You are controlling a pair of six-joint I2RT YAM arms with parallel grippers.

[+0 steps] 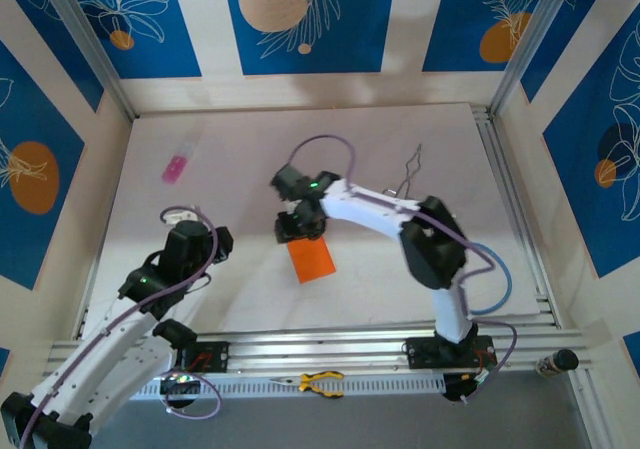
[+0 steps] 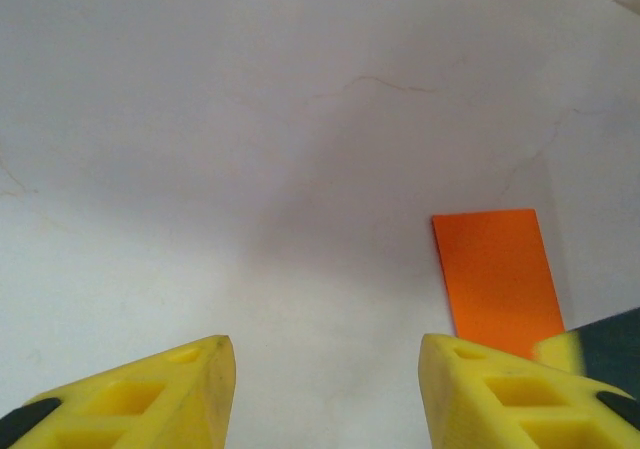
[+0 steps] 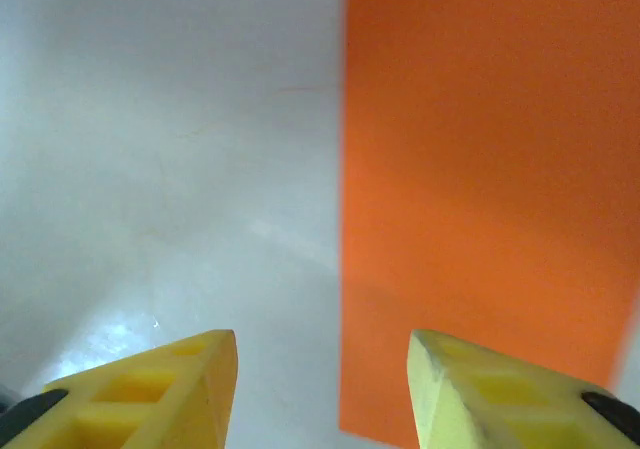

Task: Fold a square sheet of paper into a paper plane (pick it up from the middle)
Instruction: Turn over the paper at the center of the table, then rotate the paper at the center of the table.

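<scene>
1. The orange paper (image 1: 312,261) lies flat on the table (image 1: 400,149), near the middle. It looks narrower than a square, so it is probably already folded once.
2. The right end effector (image 3: 322,339) hovers at the paper's far edge, jaws apart and empty. One finger (image 3: 480,389) overlaps the orange.
3. The left end effector (image 2: 325,344) sits off to the left, well apart from the paper, jaws likewise apart and empty.
4. For the next crease, pin one side with a fingertip and lift the opposite corner gently. Thin paper likely slides and buckles.
</scene>
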